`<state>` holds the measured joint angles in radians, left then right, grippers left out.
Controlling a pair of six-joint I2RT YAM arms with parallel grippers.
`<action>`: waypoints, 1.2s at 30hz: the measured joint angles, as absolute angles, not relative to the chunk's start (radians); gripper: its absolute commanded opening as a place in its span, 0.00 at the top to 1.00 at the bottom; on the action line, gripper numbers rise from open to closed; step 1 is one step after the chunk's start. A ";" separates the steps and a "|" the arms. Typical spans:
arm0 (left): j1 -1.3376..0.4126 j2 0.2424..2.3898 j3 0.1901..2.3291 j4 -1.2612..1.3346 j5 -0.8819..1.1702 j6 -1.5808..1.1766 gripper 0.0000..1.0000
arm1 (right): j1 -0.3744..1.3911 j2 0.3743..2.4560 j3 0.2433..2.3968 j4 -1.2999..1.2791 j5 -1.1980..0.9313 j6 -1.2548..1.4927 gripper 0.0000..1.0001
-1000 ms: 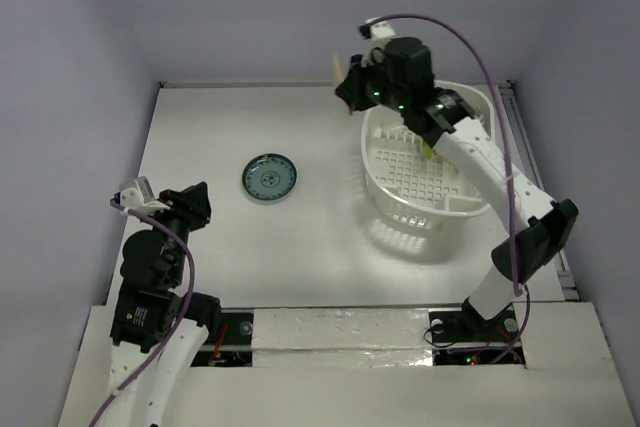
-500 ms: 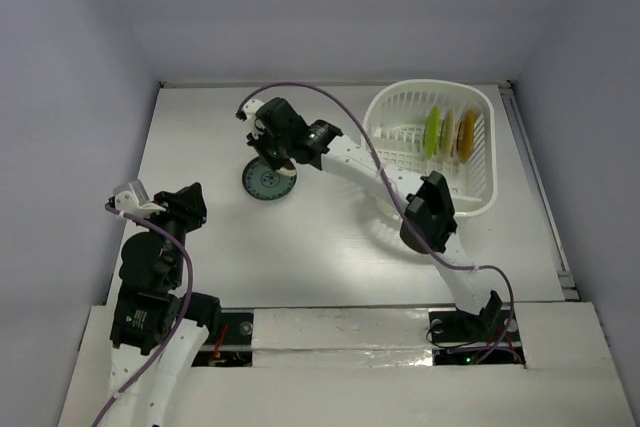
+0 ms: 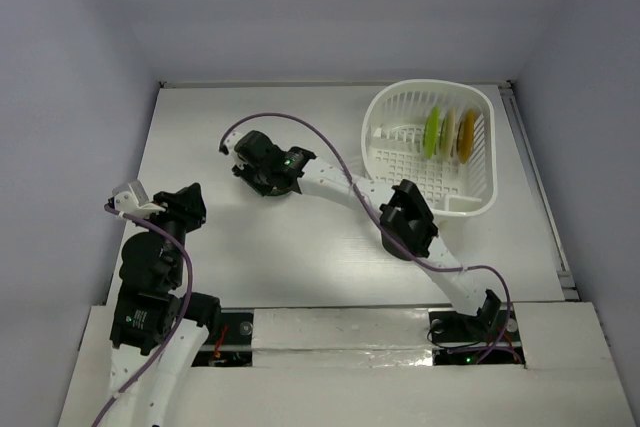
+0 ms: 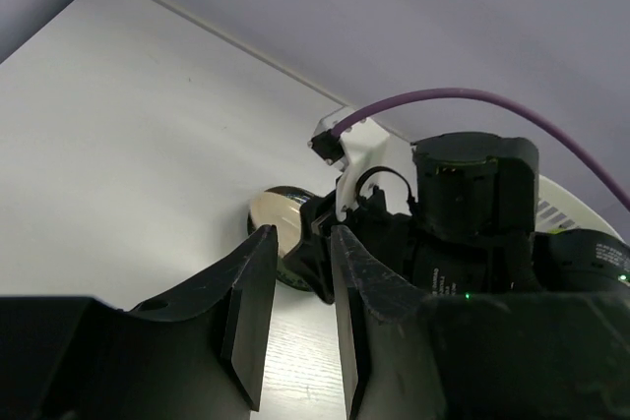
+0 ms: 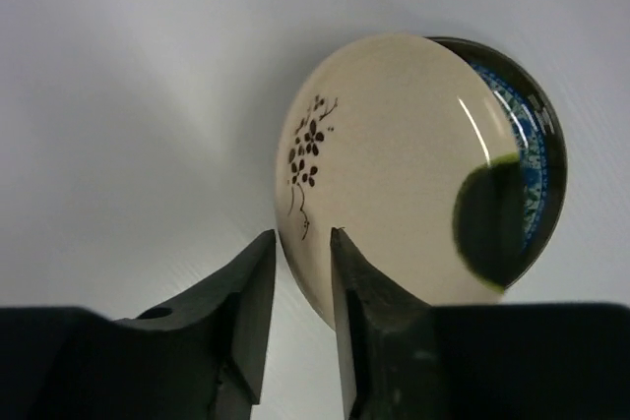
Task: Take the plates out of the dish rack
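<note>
Here, right gripper (image 5: 295, 287) open around rim of cream plate (image 5: 394, 164) over teal plate (image 5: 532, 159), left gripper (image 4: 295, 287) narrowly spread, dish rack (image 3: 478, 202) apart.

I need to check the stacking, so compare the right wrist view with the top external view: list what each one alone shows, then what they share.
Only the right wrist view shows the cream plate with its dark flower sprig, lying on the teal-patterned plate, with the right gripper at its edge.

Only the top external view shows the dish rack with three plates standing upright in it, and the left gripper idle over bare table.

Both show the white table and the right arm's gripper end.
</note>
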<state>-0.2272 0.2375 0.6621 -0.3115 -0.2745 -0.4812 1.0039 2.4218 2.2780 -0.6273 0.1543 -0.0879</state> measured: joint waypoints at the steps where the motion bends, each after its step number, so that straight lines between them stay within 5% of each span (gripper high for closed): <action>1: -0.227 0.237 0.662 -0.311 -0.274 -0.481 0.74 | 1.007 2.421 2.265 -0.620 0.157 -0.087 0.62; 11: -0.227 0.237 0.662 -0.311 -0.275 -0.484 0.74 | 1.007 2.313 2.127 -0.596 0.234 -0.065 0.58; 12: -0.227 0.237 0.662 -0.312 -0.275 -0.485 0.74 | 1.006 2.276 2.097 -0.580 0.248 -0.060 0.61; 16: -0.227 0.237 0.662 -0.311 -0.275 -0.485 0.75 | 0.982 2.060 1.918 -0.516 0.295 -0.012 1.00; 24: -0.227 0.231 0.662 -0.311 -0.268 -0.487 0.93 | 0.583 1.525 1.503 -0.342 0.323 0.178 1.00; 31: -0.227 0.231 0.662 -0.311 -0.263 -0.487 1.00 | 0.284 1.435 1.355 -0.314 0.245 0.264 0.63; 36: -0.227 0.231 0.662 -0.311 -0.263 -0.485 0.87 | 0.207 1.504 1.345 -0.315 0.125 0.282 0.57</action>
